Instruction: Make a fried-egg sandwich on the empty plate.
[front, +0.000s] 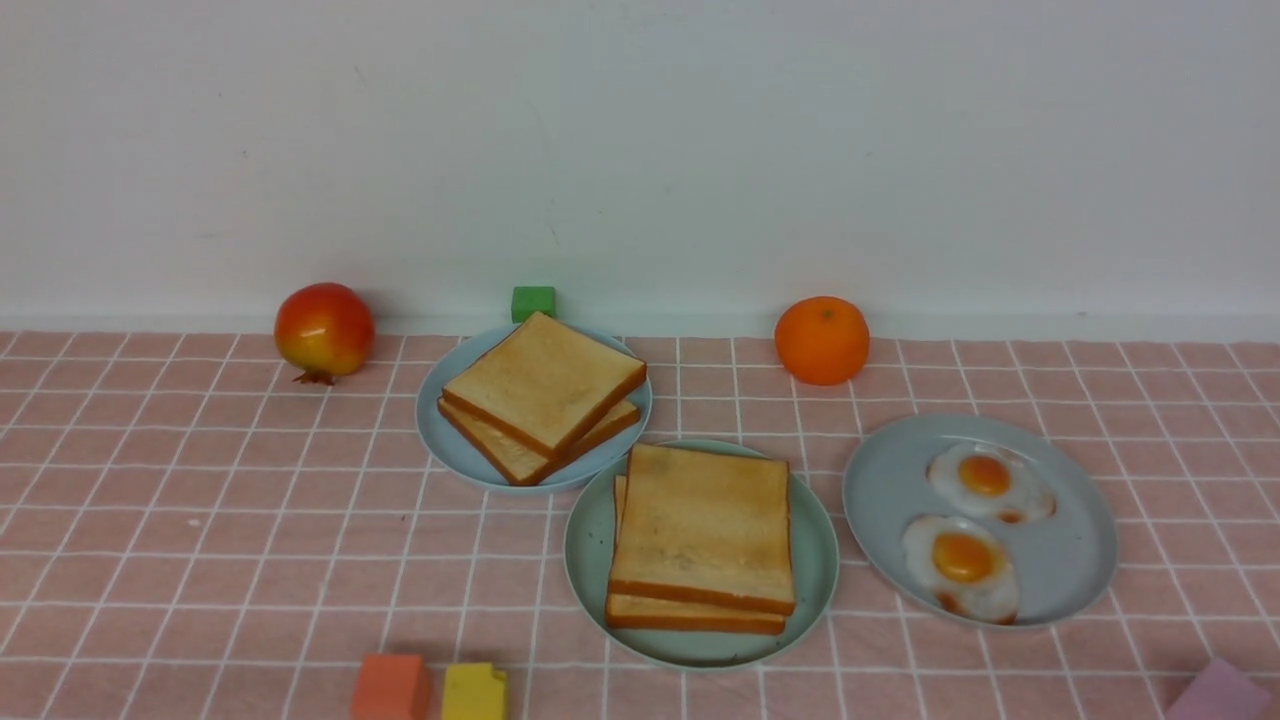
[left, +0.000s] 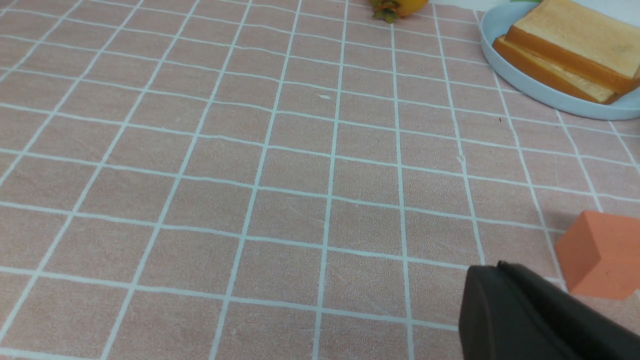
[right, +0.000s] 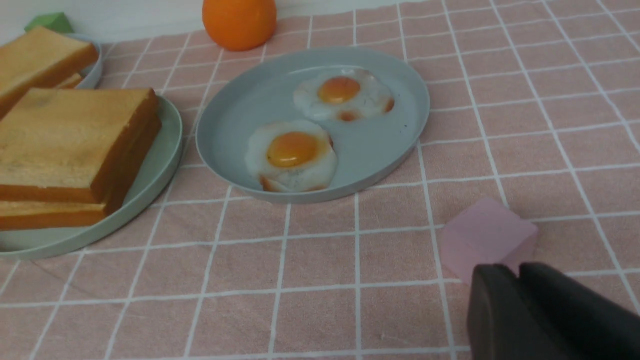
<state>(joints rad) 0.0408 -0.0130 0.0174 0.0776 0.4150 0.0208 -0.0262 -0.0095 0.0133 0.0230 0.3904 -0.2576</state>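
A: Item one, the sandwich?

B: Fried-egg sandwich (front: 702, 535), lower centre of the front view: two toast slices stacked on the mint-green plate (front: 590, 560). The egg is presumably between them; it does not show. The slices sit slightly offset, the lower one peeking out at the left and front.

A: Remaining stock?

B: Two spare toast slices (front: 541, 392) on the pale-blue plate (front: 440, 430), centre left. Two fried eggs (front: 963, 560) on the grey plate (front: 1075, 560), right of centre. Pomegranate (front: 324, 331) and orange (front: 821, 339) by the wall; coloured blocks along the bottom edge.

A: End effectors?

B: Left gripper (left: 492, 272), lower right of its wrist view: jaws pressed together, empty, beside the orange block (left: 600, 260). Right gripper (right: 517, 272), lower right of its view: fingers almost together with a thin seam, holding nothing, near the pink block (right: 485, 240).

A: Handling note?

B: Assembly looks finished. Keep both arms low and away from the blocks; do not nudge the stack.
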